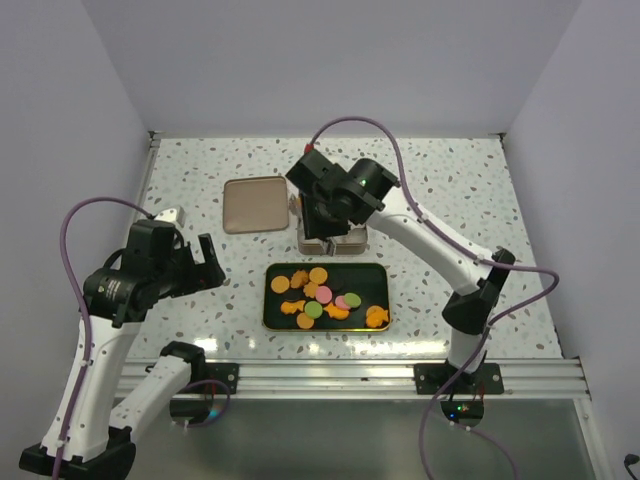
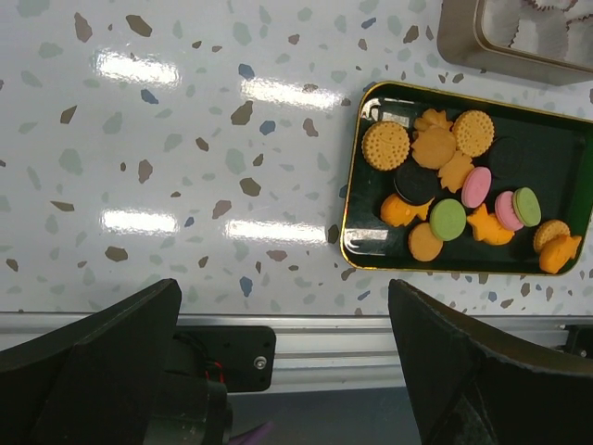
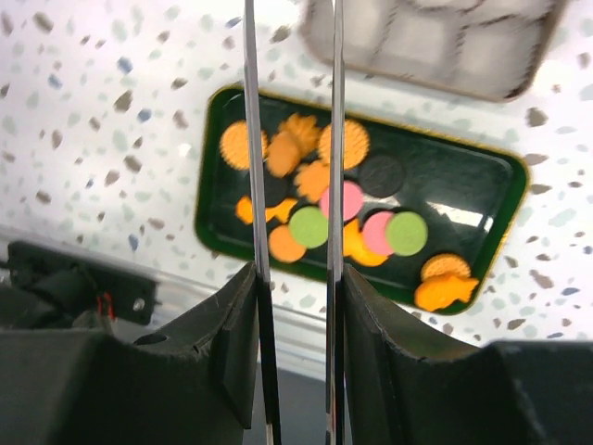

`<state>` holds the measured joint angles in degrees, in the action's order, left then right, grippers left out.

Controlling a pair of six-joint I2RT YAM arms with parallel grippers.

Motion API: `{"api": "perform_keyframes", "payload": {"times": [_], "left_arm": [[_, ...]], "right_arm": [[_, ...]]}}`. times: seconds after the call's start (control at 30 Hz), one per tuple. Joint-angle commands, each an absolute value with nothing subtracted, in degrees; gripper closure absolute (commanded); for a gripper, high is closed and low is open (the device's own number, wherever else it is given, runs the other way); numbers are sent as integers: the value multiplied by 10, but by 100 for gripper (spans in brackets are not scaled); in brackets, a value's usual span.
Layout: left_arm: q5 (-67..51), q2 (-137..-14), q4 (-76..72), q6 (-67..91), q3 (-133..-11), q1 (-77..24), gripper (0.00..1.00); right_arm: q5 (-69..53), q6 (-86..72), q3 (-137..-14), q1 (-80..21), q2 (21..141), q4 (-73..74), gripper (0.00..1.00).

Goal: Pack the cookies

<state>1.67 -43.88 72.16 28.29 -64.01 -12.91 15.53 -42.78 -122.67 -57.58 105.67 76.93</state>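
**Top external:** cookies (image 1: 325, 296) heaped in a black gold-rimmed tray (image 1: 376, 279), lower centre. Left gripper (image 1: 210, 264) to the left of the tray, jaws apart. Right gripper (image 1: 330, 233) over a tin (image 1: 352, 240) just above the tray. Beige lid (image 1: 255, 205) to the tin's left.

**Left wrist:** fingers (image 2: 111, 352) wide apart at the bottom corners. Cookies in the tray at the right edge. Paper cups (image 2: 547, 23) in the tin, upper right.

**Right wrist:** fingers narrowly parted, with thin metal strips (image 3: 248, 139) along their inner faces. Cannot tell whether they are clamped. Cookies at centre frame.

Bright overhead glare across glossy table (image 2: 185, 148).
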Motion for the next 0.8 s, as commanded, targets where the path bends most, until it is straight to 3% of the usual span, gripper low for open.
{"api": "perform_keyframes", "payload": {"times": [0.0,0.3,0.77], "left_arm": [[26,-442,726,280,-664,-133,0],[38,-447,728,284,-665,-133,0],[47,-464,722,298,-664,-133,0]], "right_arm": [[164,-389,-1252,-513,1061,841,68],[156,-325,-1241,-410,1077,814,69],[142,-279,-1205,-339,1136,762,69]]}}
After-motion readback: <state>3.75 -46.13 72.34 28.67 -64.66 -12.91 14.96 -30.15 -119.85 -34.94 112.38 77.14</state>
